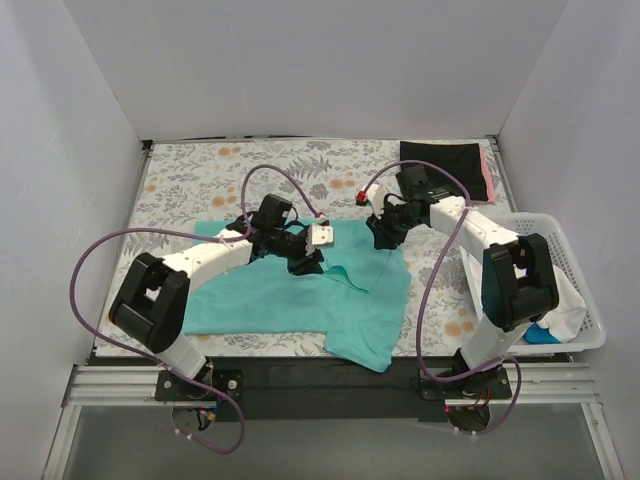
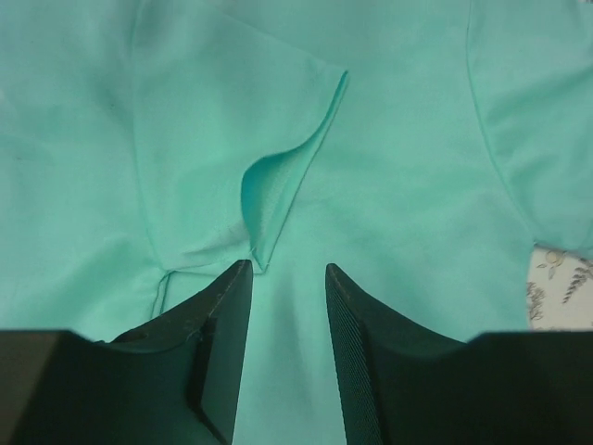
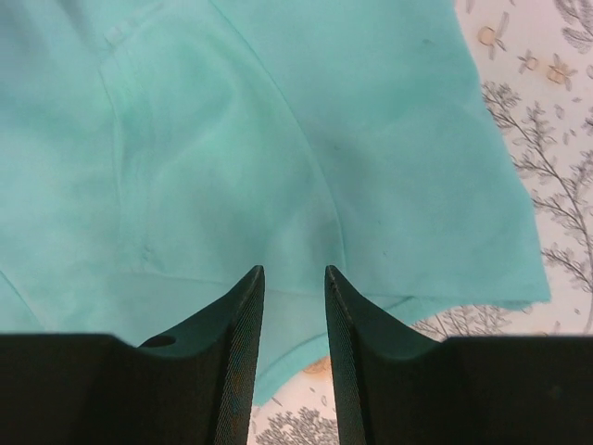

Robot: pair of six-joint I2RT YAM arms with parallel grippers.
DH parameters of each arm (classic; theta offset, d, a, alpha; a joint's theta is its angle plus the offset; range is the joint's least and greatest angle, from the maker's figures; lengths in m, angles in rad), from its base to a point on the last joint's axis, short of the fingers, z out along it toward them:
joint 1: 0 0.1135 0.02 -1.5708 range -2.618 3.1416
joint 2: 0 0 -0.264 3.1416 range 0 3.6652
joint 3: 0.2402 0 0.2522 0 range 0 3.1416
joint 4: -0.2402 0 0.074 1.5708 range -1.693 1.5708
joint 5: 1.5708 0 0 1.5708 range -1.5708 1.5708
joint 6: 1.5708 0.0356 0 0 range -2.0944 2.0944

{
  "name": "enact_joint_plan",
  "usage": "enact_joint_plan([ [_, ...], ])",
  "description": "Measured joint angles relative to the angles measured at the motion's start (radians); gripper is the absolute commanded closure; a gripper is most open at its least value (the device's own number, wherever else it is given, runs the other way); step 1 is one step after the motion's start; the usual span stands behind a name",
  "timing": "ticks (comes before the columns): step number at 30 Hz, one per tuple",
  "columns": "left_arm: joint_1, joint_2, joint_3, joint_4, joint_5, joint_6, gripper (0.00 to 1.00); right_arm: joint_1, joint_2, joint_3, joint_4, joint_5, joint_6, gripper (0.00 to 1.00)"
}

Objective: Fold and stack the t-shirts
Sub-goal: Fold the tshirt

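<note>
- Top external view shows a soft teal-green cloth t-shirt lying rumpled and partly folded on the grey-and-orange floral printed cloth, between both arms.
- Left gripper hangs over a curled hem flap, its ribbed black fingers parted and clamping nothing.
- Right gripper hovers with jaws apart above smooth teal fabric near the shirt's edge.
- A folded black t-shirt rests at the far right corner.

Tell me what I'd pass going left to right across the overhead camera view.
left tool → right tool → black t-shirt → white basket. The teal t-shirt spreads under both tools, so it has no clear place in the order.
</note>
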Motion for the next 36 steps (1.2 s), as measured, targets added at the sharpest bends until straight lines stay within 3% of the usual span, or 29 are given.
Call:
enact_joint_plan([
  [5, 0.089, -0.038, 0.009, 0.043, 0.052, -0.277, 0.67, 0.083, 0.061, 0.051, -0.013, -0.011, 0.108, 0.64],
  [10, 0.252, -0.04, 0.002, 0.108, 0.074, -0.569, 0.68, 0.163, 0.116, 0.084, 0.016, -0.011, 0.205, 0.66],
  [15, 0.386, -0.055, -0.011, 0.107, 0.029, -0.72, 0.67, 0.234, 0.188, 0.085, 0.058, 0.013, 0.261, 0.68],
  [19, 0.463, -0.05, 0.008, 0.03, -0.011, -0.779, 0.66, 0.272, 0.263, 0.085, 0.073, 0.023, 0.288, 0.69],
  [25, 0.559, 0.02, 0.106, -0.122, -0.034, -0.796, 0.66, 0.267, 0.245, 0.084, 0.042, 0.021, 0.305, 0.65],
  [32, 0.626, 0.024, 0.116, -0.224, -0.145, -0.772, 0.65, 0.143, 0.079, 0.078, -0.04, 0.066, 0.286, 0.65],
  [36, 0.628, 0.042, 0.119, -0.247, -0.249, -0.748, 0.66, 0.099, 0.083, 0.092, -0.042, 0.159, 0.275, 0.65],
])
